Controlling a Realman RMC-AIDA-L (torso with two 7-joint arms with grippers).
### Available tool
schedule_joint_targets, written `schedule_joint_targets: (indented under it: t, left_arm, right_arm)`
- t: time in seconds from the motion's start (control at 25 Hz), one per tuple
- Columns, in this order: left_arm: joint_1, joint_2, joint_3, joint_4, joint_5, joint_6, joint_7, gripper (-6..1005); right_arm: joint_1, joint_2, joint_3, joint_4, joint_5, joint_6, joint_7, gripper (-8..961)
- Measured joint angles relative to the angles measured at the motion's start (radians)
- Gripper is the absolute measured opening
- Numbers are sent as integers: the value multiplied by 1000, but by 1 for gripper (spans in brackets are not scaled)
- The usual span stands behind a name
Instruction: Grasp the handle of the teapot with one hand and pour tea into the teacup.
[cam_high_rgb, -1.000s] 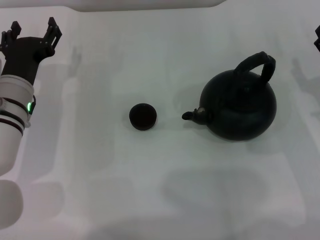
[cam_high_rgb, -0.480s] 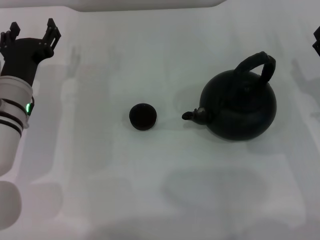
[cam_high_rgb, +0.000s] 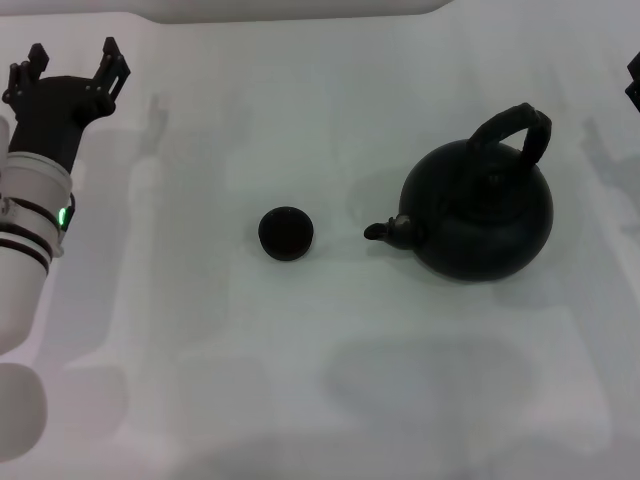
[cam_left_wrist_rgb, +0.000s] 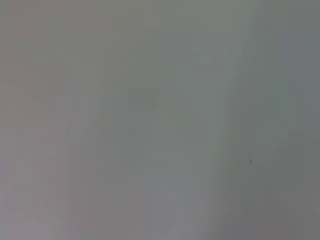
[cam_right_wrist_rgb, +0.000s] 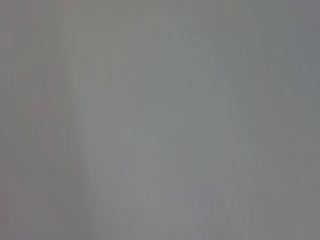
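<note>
Your left gripper (cam_high_rgb: 70, 62) hangs spread wide, gripping nothing, well apart from teacup (cam_high_rgb: 286, 232) and teapot (cam_high_rgb: 478, 212); right gripper's (cam_high_rgb: 634, 82) jaws, can't tell

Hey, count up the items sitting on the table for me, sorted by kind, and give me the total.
Teapot: 1
Teacup: 1
Total: 2

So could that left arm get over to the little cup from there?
Probably yes. The left gripper sits open at the table's far left, and only bare white table lies between it and the teacup; the teapot stands beyond.
</note>
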Motion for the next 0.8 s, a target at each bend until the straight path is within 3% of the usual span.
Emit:
schedule_joint_targets:
  t: [0.52, 0.8]
  left_arm:
    - [-1, -1, 0, -1, 0, -1, 0, 880]
    - [-9, 1, 65, -9, 1, -19, 0, 880]
  right_arm:
    - [1, -1, 1, 0, 2, 0, 0, 876]
    - [2, -2, 0, 2, 2, 0, 0, 876]
